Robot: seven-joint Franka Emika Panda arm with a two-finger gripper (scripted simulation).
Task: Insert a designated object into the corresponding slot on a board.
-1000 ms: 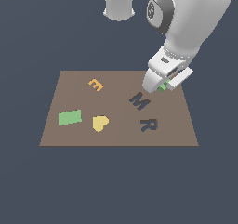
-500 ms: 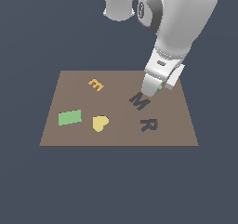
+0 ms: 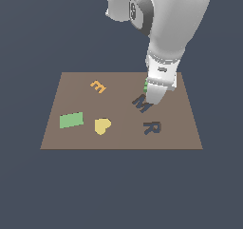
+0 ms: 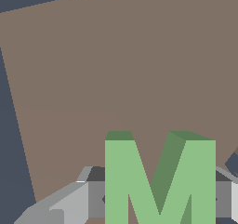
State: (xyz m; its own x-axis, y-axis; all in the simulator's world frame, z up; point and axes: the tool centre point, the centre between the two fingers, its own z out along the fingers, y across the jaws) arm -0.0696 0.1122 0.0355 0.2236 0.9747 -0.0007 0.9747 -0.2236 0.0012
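The green M block is at the bottom of the wrist view, clamped between my gripper's grey fingers. In the exterior view only a sliver of the green M block shows beside my gripper, which is shut on it and hangs low over the brown board. The dark M-shaped slot lies on the board just to the exterior view's left of the fingertips, partly covered by them. Whether the block touches the board is hidden.
On the board lie an orange E, a flat green rectangle, a yellow heart and a dark R-shaped recess. The arm's white body towers over the board's far right part.
The gripper with the green M has moved toward the exterior view's left and lower, from the board's right part to right beside the M slot.
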